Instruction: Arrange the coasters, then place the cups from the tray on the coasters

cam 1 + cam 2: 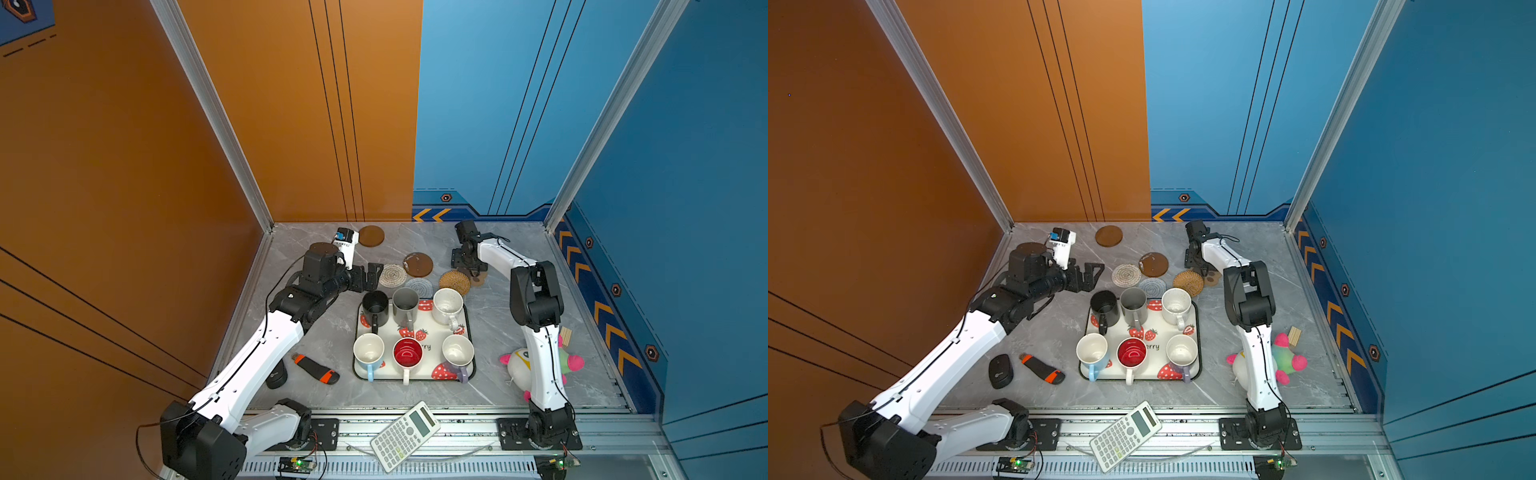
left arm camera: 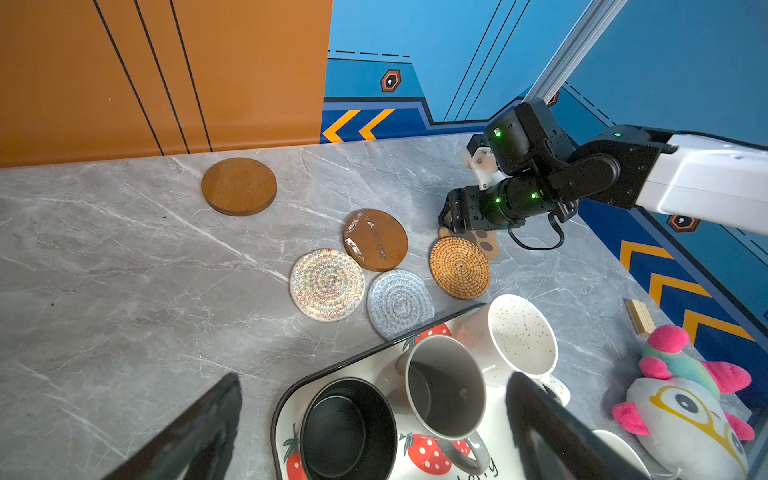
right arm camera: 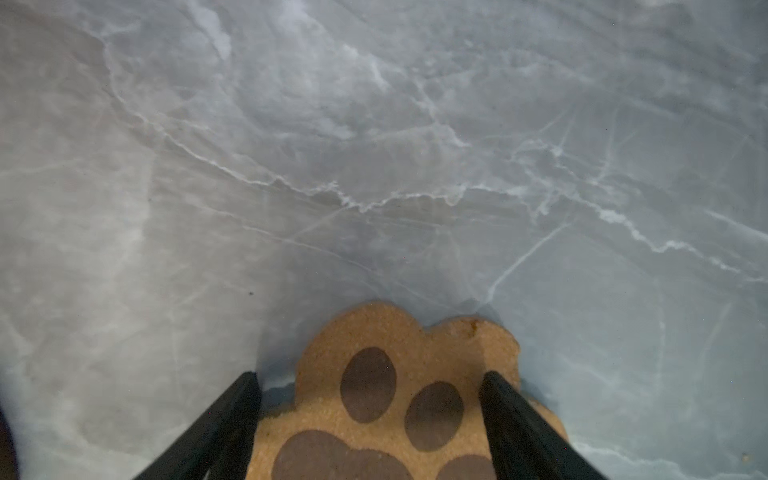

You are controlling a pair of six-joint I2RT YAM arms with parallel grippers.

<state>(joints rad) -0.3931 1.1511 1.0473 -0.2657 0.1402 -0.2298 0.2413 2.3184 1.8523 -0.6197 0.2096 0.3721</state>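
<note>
The calculator [image 1: 405, 436] is lying nearest, the left end effector [image 1: 374, 276] is hovering released, and the right end effector [image 3: 370, 374] is straddling the paw-shaped coaster [image 3: 395, 328], unclenched.

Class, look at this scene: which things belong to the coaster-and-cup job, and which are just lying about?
Job: six coasters, six cups, strawberry tray.
Lying about: calculator, plush toy, computer mouse, orange-and-black gadget, wooden block.
</note>
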